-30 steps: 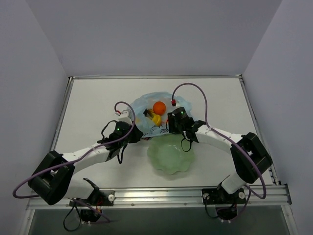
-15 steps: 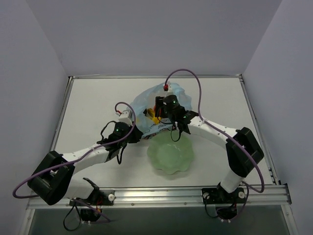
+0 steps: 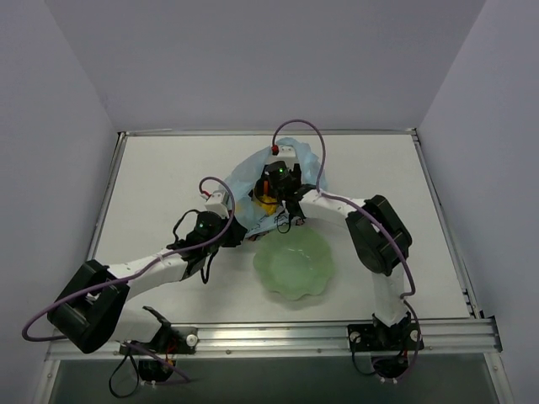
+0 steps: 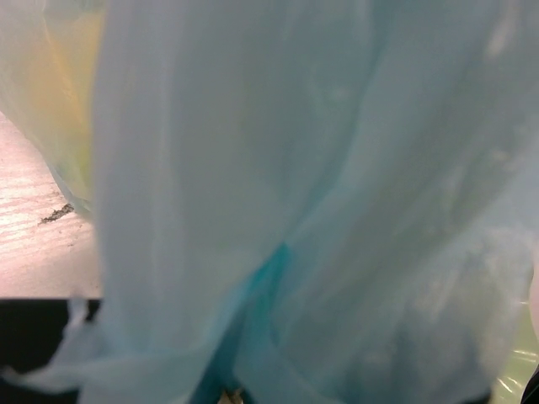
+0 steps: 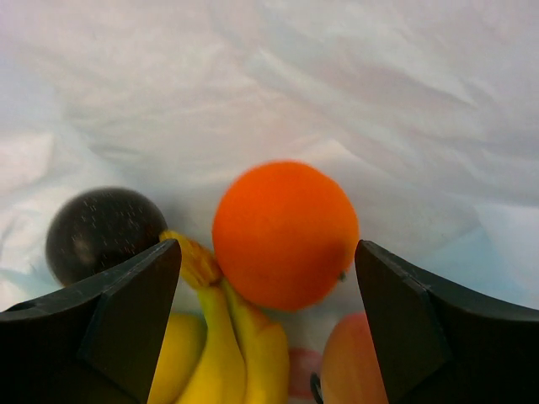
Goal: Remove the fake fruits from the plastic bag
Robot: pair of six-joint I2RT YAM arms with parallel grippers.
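The light-blue plastic bag (image 3: 249,173) lies at the table's middle, mouth open. My right gripper (image 3: 269,194) is open inside the mouth. In the right wrist view its open gripper (image 5: 269,282) has the orange (image 5: 285,232) just ahead of and between its fingers (image 5: 126,320). A small dark round fruit (image 5: 99,232) lies to the left, yellow bananas (image 5: 227,353) below and a peach-pink fruit (image 5: 358,366) at the lower right. My left gripper (image 3: 228,220) is at the bag's near left edge. Bag film (image 4: 278,194) fills its wrist view, gathered into a pinched fold at the bottom.
The pale green scalloped bowl (image 3: 295,265) stands empty just in front of the bag, near the right arm's forearm. Purple cables loop above both wrists. Raised rails run along the table's edges.
My right gripper has moved left and forward from the bag's right edge into its mouth, and now covers the orange in the top view. The left arm has not moved.
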